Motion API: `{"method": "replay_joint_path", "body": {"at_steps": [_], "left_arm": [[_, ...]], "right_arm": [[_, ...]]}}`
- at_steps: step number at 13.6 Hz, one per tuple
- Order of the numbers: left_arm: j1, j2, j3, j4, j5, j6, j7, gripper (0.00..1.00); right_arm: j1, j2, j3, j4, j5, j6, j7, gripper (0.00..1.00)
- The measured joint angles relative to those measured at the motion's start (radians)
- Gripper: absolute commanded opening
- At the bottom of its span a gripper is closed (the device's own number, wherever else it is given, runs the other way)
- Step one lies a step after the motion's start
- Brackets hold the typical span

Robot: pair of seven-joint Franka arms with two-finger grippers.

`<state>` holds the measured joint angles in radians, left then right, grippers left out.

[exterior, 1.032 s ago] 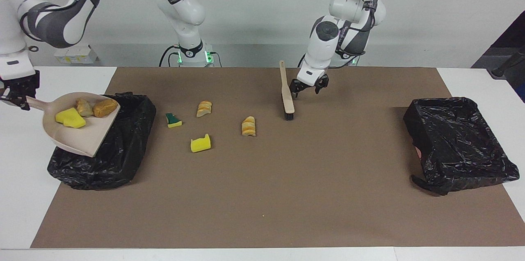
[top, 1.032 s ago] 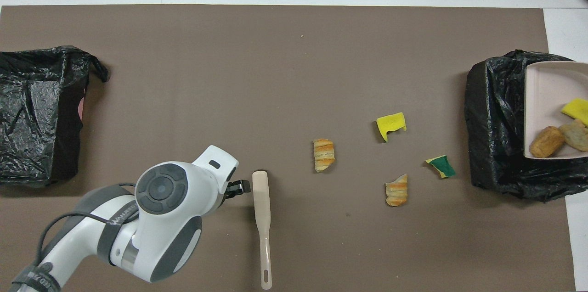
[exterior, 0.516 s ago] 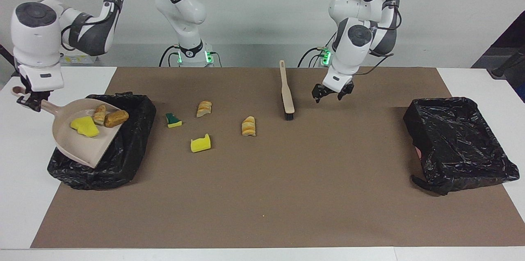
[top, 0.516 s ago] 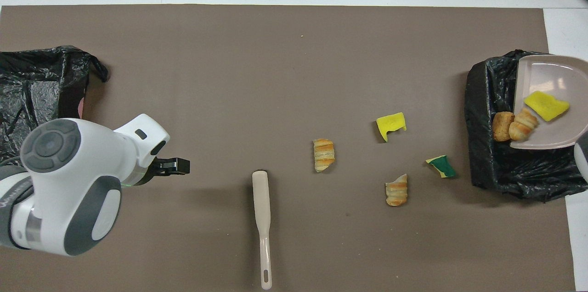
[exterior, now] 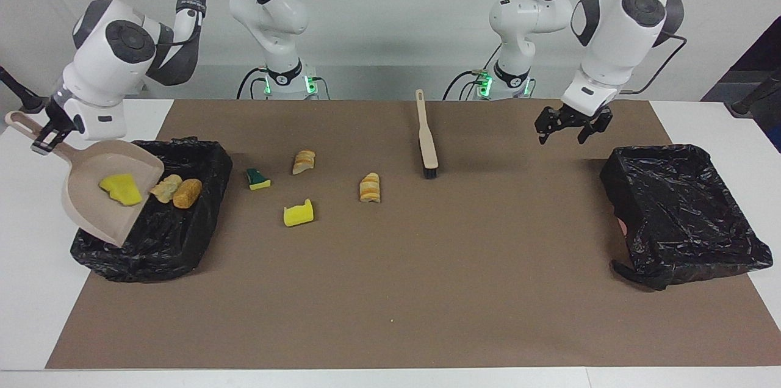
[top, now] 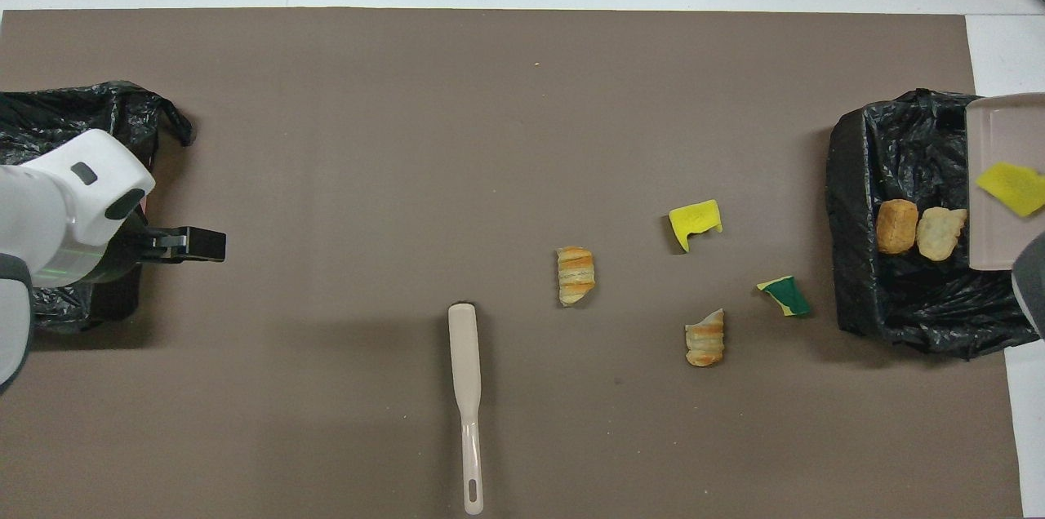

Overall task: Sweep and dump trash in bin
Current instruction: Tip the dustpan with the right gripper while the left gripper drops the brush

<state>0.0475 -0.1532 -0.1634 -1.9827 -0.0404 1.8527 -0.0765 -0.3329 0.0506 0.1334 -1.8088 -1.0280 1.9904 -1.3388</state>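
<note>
Right gripper (exterior: pixel 44 136) at the facing view's left edge, clamped on the handle of the tilted beige plastic dustpan (exterior: pixel 91 193); two tan bread-like chunks (exterior: pixel 177 190) dropped into the black-lined bin (exterior: pixel 201 217) below, yellow sponge piece (exterior: pixel 122 188) clinging to the pan and likely to stick without more tilt. Left gripper (exterior: pixel 573 127) at upper right, fingers apart, empty. Four scraps (exterior: pixel 299 212) lying mid-mat near the beige long-handled brush (exterior: pixel 427 144)
</note>
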Motion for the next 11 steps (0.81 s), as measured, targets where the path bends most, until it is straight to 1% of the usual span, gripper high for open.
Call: {"method": "replay_joint_path", "body": {"at_steps": [3,5,7,9,11], "left_arm": [[0.003,0.007,0.000,0.114,0.002,-0.110,0.000,1.00],[0.003,0.006,0.000,0.187,0.004,-0.203,0.000,1.00],[0.013,0.006,0.000,0.255,0.006,-0.264,0.000,1.00],[0.036,0.008,0.002,0.284,0.009,-0.296,0.002,1.00],[0.060,0.014,0.003,0.285,0.009,-0.298,0.016,1.00]], "right_arm": [[0.036,-0.010,0.003,0.003,-0.040,-0.013,-0.026,0.00],[0.048,-0.010,0.004,-0.012,-0.108,-0.017,-0.031,0.00],[0.061,-0.007,0.005,-0.041,-0.186,-0.017,-0.031,0.00],[0.073,-0.002,0.005,-0.054,-0.250,-0.017,-0.029,0.00],[0.089,-0.002,0.005,-0.051,-0.274,-0.035,-0.028,0.00]]}}
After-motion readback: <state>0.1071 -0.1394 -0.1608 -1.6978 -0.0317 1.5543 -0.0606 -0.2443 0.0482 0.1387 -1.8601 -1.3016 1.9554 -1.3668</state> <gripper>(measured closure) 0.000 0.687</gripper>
